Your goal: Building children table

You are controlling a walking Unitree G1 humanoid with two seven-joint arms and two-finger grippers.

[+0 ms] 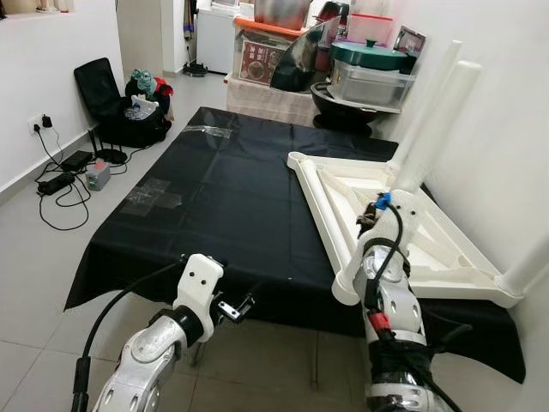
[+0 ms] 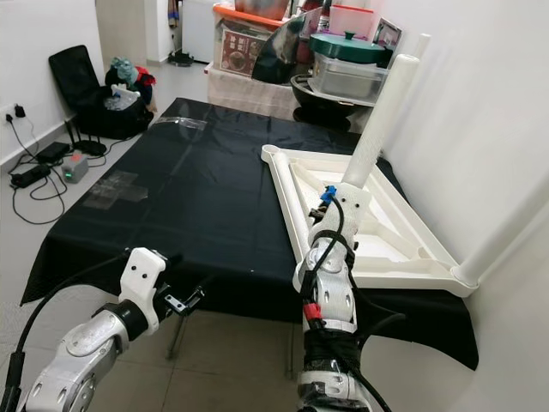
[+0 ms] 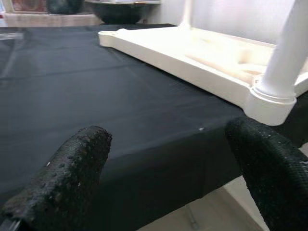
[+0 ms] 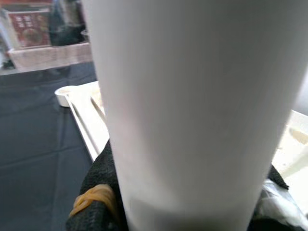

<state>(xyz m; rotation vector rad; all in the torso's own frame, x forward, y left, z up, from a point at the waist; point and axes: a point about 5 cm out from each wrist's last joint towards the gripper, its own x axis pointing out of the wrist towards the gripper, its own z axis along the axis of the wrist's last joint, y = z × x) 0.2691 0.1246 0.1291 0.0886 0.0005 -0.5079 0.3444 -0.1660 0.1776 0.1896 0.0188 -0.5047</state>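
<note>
**Right gripper holds a leg at the near corner socket**

You are facing a work surface draped in a black cloth (image 1: 214, 197), and on its right half the white plastic tabletop (image 1: 412, 249) lies upside down, ribbed underside up, hard against the wall. That inversion looks deliberate: it puts the corner sockets where legs can be pushed in from above.

Legs stand in three corners. One rises at the far right, another leans out at the near right by the wall, and the leg (image 2: 377, 137) in your right gripper (image 2: 343, 206) stands at the near left corner. The far left corner socket (image 2: 271, 153) is open, so by my reading one leg remains.

Your right gripper is clenched around the lower part of that leg, just above its socket; the wrist view shows the smooth white tube between the black fingers (image 4: 101, 192). A low grip likely helps you press straight down without tilting it.

Your left gripper (image 1: 236, 311) hovers released at the cloth's near edge, fingers spread, touching nothing.
</note>
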